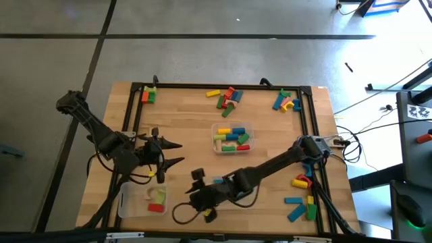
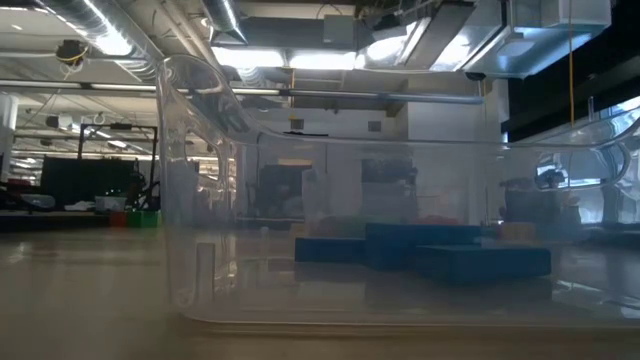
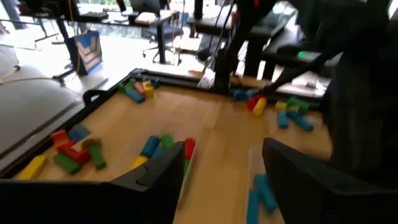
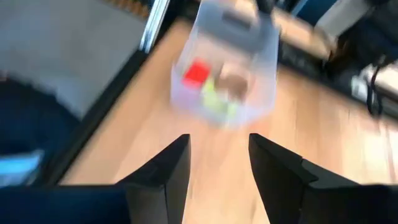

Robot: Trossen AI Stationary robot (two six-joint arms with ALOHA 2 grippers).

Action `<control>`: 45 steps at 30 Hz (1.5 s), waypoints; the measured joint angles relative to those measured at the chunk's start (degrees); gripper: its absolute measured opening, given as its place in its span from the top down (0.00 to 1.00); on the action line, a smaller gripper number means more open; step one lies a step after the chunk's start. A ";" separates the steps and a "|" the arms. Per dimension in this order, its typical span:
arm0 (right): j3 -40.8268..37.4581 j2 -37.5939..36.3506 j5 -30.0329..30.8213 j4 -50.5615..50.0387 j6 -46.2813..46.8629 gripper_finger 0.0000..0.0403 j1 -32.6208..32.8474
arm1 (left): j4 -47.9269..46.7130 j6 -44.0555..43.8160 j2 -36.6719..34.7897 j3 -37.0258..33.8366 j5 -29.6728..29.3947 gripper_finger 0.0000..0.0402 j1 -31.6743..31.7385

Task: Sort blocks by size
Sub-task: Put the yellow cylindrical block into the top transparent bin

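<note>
Painted blocks lie in heaps on the wooden table: at the far left corner (image 1: 148, 95), far middle (image 1: 227, 98), far right (image 1: 286, 101) and near right (image 1: 302, 200). More sit in a clear middle tray (image 1: 231, 125). A near-left tray (image 1: 128, 202) holds red, green and tan blocks (image 4: 214, 87). A third clear tray (image 2: 200, 180) holds blue blocks (image 2: 430, 250). My right gripper (image 1: 193, 196) hovers open and empty just right of the near-left tray, pointing at it (image 4: 217, 146). My left gripper (image 1: 181, 152) hangs open and empty left of the middle tray (image 3: 224, 155).
A black frame (image 1: 135, 115) runs around the table's edges. My right arm (image 1: 270, 165) reaches slantwise over the near middle, covering most of the blue-block tray. Bare wood (image 1: 189, 115) lies between the heaps and trays. Cables (image 1: 358, 145) trail off the right side.
</note>
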 joint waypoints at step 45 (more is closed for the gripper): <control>-50.57 -41.98 -5.32 -51.48 76.27 0.60 30.51 | 18.31 5.61 18.54 -1.13 0.64 0.48 11.52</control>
